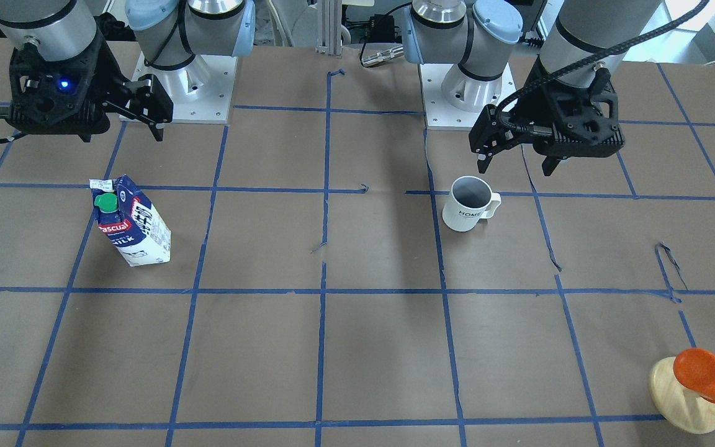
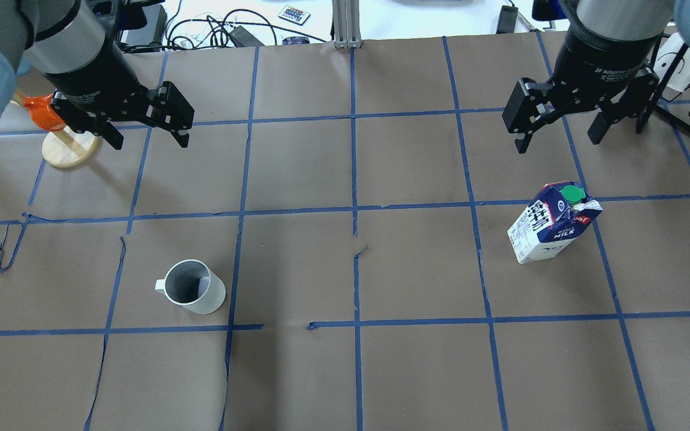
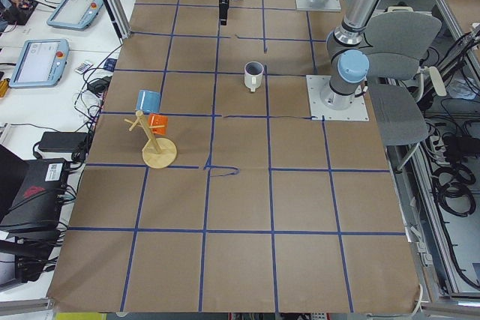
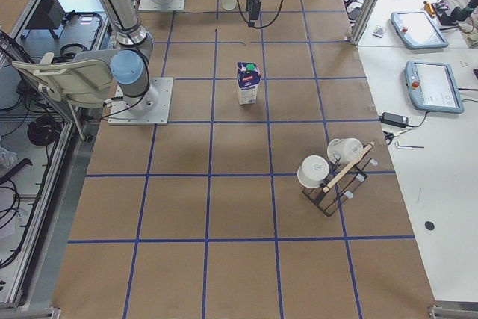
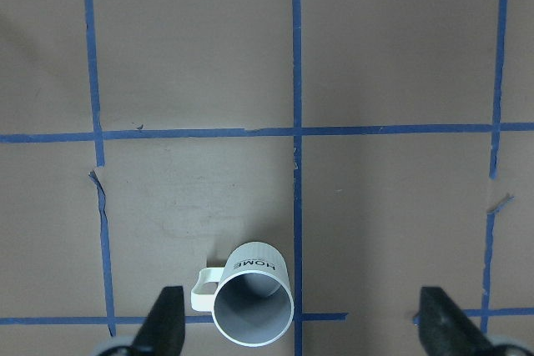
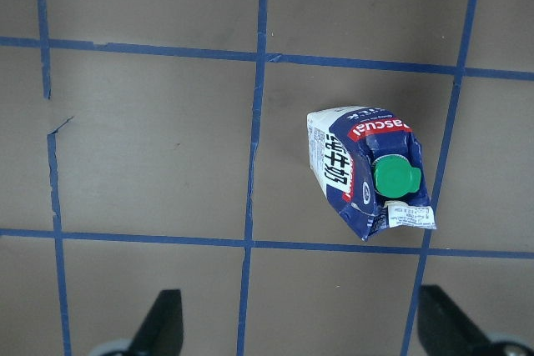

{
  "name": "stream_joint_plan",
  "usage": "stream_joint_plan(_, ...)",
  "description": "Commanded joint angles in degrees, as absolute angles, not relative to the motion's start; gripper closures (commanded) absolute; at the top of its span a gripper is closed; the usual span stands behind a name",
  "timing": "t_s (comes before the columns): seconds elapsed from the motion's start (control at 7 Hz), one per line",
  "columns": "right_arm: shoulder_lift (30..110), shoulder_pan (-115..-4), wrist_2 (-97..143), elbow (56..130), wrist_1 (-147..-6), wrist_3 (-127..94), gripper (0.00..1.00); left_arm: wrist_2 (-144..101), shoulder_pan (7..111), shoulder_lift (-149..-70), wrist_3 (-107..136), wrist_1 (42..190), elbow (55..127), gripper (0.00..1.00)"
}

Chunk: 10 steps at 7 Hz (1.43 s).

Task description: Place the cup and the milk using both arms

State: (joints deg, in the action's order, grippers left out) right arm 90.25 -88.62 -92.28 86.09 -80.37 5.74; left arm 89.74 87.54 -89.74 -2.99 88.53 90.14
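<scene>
The white cup [image 1: 469,206] stands upright on the brown table, "HOME" on its wall. It also shows in the overhead view [image 2: 192,288]. My left gripper [image 2: 148,141] is open and empty, high above it. In the left wrist view the cup [image 5: 253,304] sits low in the frame between the fingers [image 5: 163,321]. The blue and white milk [image 1: 131,221] stands upright with its green cap up, also seen from overhead [image 2: 551,224]. My right gripper [image 2: 557,141] is open and empty, high above the milk [image 6: 367,171].
A wooden mug stand [image 1: 686,397] with an orange cup [image 1: 708,374] stands at the table's far corner on my left side. A dark rack with white mugs [image 4: 328,173] stands on my right side. The arm bases [image 1: 180,84] are bolted at the table's robot-side edge.
</scene>
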Motion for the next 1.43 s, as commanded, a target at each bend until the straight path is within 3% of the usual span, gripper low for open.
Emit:
stream_joint_plan(0.0,91.4,-88.9,-91.8,86.0,-80.6,6.2,0.00,89.7,87.5,-89.7,-3.0,88.6,90.2,0.00)
stream_joint_plan(1.29,89.3,-86.9,-91.6,86.8,-81.5,6.8,0.00,89.7,87.5,-89.7,-3.0,88.5,90.3,0.00)
